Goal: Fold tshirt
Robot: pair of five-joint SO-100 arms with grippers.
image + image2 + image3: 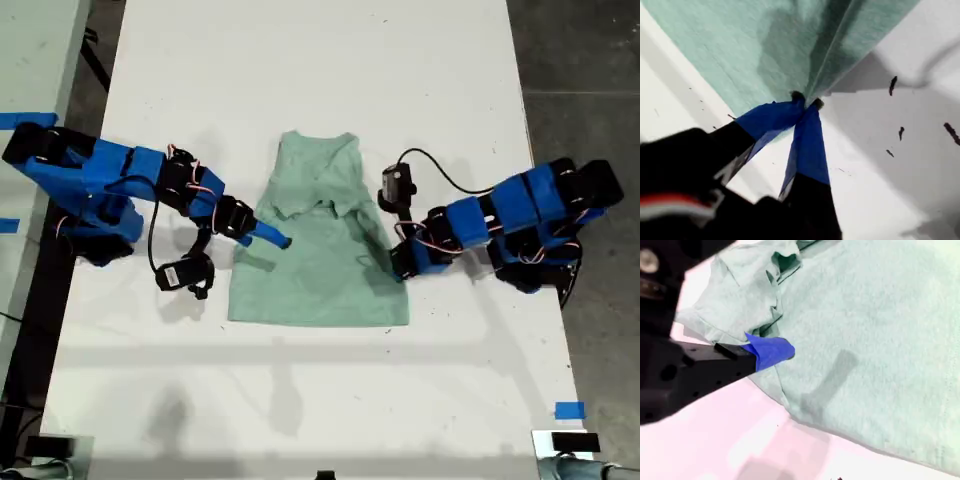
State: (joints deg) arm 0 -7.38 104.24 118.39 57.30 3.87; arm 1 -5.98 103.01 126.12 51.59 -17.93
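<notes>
1. The tshirt [320, 270] lies flat in the middle of the white counter [320, 80]. In the exterior view its collar end points to 12 o'clock and its hem to 6 o'clock. Both sleeves are turned in over the chest, so the upper part is narrower than the lower part.
2. My first end effector [398, 262] is at the tshirt's 3 o'clock edge in the exterior view. In the first wrist view its blue-taped tips [806, 104] are clenched together on that edge of the cloth [740, 45]. A ridge of fabric runs away from the pinch, and bare counter shows on both sides of the tips.
3. My second end effector [272, 237] reaches in from 9 o'clock in the exterior view, with its blue tip over the tshirt's edge just below the folded sleeve. The second wrist view shows one blue-taped finger [770, 351] above the cloth [880, 315], beside the bunched sleeve. The other finger is not visible there. The end effector is released, but I cannot tell whether that other finger touches the fabric.
4. Each arm carries a small black camera on a cable. One [398, 185] is at about 12 o'clock from the first end effector, and the other [183, 275] is at about 8 o'clock from the second.
5. A piece of blue tape [569, 410] is stuck to the counter at 5 o'clock from the tshirt in the exterior view, well apart from it.
</notes>
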